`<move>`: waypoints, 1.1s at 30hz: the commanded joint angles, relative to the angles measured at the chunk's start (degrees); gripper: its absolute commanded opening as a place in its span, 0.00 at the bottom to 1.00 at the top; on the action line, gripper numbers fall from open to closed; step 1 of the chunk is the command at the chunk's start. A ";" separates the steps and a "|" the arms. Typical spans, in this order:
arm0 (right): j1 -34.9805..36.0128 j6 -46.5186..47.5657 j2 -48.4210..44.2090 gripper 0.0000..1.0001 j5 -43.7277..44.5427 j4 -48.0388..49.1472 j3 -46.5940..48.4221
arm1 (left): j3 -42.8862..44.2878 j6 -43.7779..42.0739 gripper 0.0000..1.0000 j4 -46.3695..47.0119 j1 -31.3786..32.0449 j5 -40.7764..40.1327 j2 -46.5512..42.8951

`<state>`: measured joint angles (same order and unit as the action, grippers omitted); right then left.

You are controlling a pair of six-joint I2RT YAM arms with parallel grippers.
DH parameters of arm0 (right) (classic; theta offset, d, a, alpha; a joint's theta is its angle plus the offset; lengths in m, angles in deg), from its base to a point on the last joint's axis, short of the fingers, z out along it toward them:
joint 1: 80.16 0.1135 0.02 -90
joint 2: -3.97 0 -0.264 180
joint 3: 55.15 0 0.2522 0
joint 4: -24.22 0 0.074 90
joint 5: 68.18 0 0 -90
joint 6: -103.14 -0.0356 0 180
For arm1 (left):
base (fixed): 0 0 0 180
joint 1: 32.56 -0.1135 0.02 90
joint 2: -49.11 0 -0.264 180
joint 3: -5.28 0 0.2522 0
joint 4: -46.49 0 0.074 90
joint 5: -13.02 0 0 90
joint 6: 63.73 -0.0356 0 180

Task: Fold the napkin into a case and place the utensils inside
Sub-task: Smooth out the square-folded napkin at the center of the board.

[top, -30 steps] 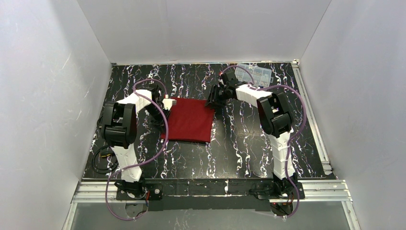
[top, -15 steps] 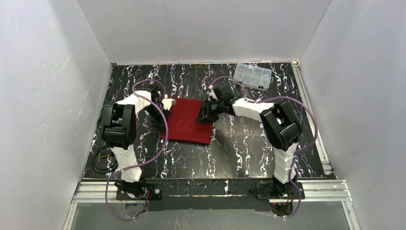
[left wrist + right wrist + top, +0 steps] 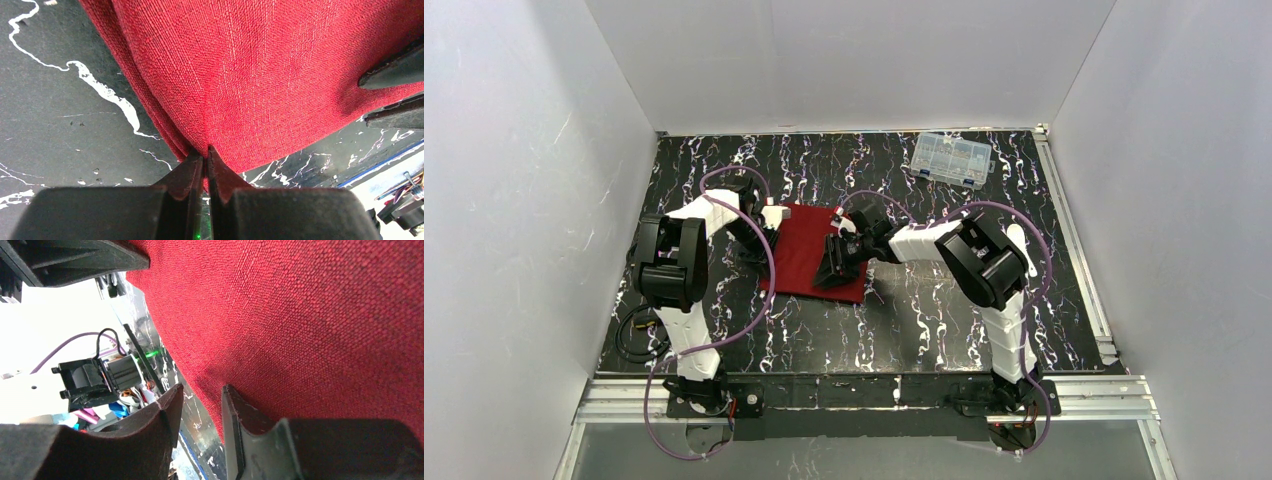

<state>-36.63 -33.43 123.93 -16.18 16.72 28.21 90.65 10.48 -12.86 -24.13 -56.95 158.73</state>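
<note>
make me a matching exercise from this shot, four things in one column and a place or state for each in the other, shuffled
Things:
1 napkin
2 left gripper
3 right gripper
4 compartment box

Place or state:
a far back right, untouched
b shut on the napkin's left edge
c deep red, flat in the middle
d jaws apart at the napkin's right side

Pairs: 1-c, 2-b, 3-d, 4-a

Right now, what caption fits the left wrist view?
Left gripper pinched shut on the folded edge of the red napkin, lying on the black marbled table.
</note>
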 commanded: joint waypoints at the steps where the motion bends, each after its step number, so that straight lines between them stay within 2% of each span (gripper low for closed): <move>1: 0.22 -0.10 3.37 0.42 -0.88 0.97 0.94 | 0.14 0.12 0.03 1.81 0.23 -0.25 -1.73; 5: 0.13 1.45 4.47 0.41 1.40 -0.82 0.58 | 1.34 0.43 0.03 1.61 0.19 -0.08 -2.91; 7: -0.13 1.64 4.73 0.41 2.21 -0.42 -0.03 | 2.22 0.50 0.06 1.21 0.17 -0.07 -3.18; 12: -0.70 0.76 4.83 0.40 3.45 1.67 -1.29 | 5.50 -0.15 0.41 -1.87 0.10 0.32 -8.26; 15: -0.81 0.69 5.25 0.40 3.41 1.74 -1.31 | 9.17 -1.63 0.49 -6.41 0.12 2.19 -11.33; 19: -0.95 0.78 5.14 0.40 3.44 1.74 -1.48 | 11.67 -2.18 0.49 -12.20 0.74 10.34 -11.18; 23: -1.08 0.97 5.02 0.39 3.06 1.24 -1.57 | 6.56 -4.26 0.47 -12.01 3.95 23.10 -9.95; 26: -1.23 1.34 4.98 0.38 3.02 0.45 -1.55 | 4.56 -5.24 0.43 -11.96 6.01 29.05 -6.08; 30: -1.34 0.68 4.50 0.37 2.85 1.28 -2.10 | 3.68 -3.01 0.38 -11.06 6.25 33.59 -1.72; 33: -1.29 0.45 4.22 0.36 2.75 1.22 -2.15 | 1.34 1.08 0.34 -6.93 6.25 32.11 -0.55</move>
<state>-37.51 -35.00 126.18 -18.95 20.65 28.13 94.04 7.83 -21.67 -17.38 -29.28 158.41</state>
